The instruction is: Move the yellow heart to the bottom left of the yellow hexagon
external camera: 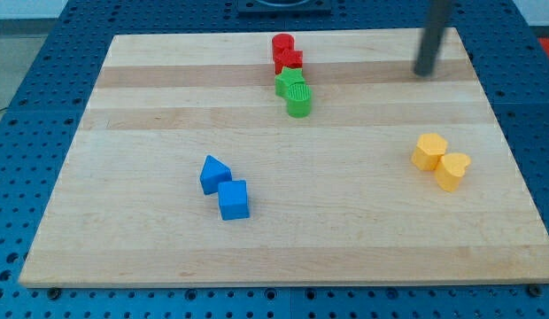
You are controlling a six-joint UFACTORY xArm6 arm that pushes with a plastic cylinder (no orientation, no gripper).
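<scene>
The yellow hexagon (429,151) sits near the board's right side. The yellow heart (452,170) touches it on its lower right. My tip (424,73) is near the view's top right, well above the two yellow blocks and apart from them. The rod rises out of the view's top edge.
A red cylinder (282,44) and a red block (290,62) stand at the top centre, with a green block (290,83) and a green cylinder (298,103) just below them. A blue triangle (213,174) and a blue cube (233,200) lie at lower left of centre. The wooden board (124,221) rests on a blue pegboard.
</scene>
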